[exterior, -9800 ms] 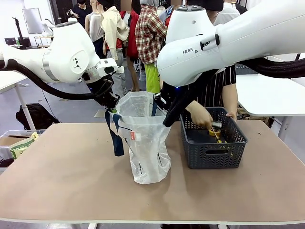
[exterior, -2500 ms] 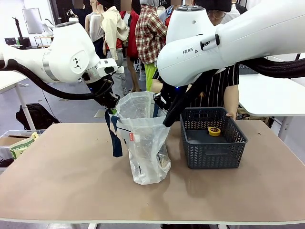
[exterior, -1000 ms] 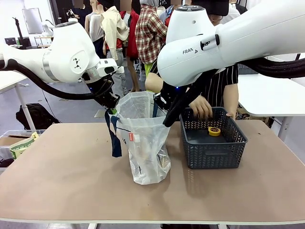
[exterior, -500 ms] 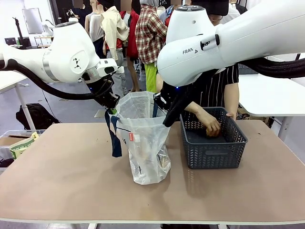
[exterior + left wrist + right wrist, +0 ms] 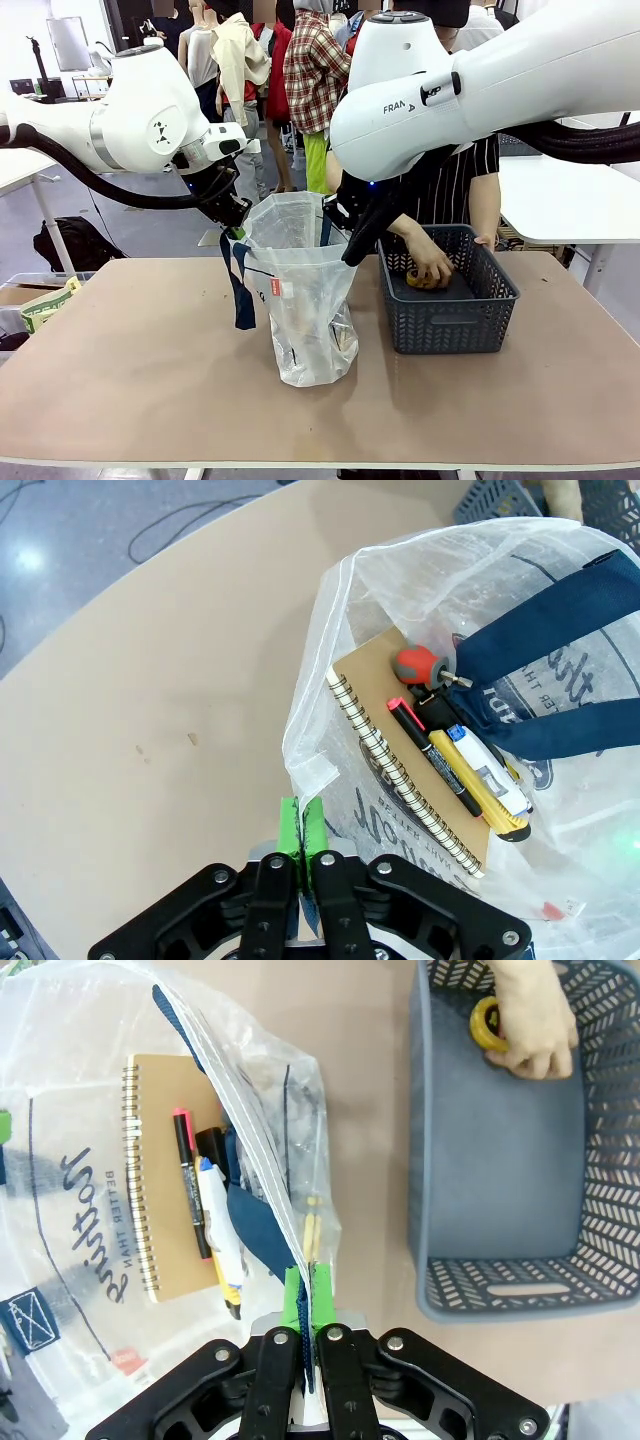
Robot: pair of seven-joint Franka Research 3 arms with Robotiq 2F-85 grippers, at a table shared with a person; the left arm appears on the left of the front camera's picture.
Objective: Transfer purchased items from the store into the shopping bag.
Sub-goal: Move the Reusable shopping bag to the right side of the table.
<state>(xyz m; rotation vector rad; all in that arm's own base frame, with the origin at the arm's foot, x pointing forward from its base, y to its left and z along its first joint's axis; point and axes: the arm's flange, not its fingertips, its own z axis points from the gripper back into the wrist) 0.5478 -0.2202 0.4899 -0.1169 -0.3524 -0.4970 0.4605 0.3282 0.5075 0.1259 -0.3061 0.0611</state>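
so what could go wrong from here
1. The left gripper and right gripper each pinch just a thin edge of the shopping bag; the crinkly film might slip and the mouth collapse.
2. The person's hand, closed on the yellow roll in the basket, must pass close by the right gripper.
3. The navy strap crosses the opening and could snag the roll.
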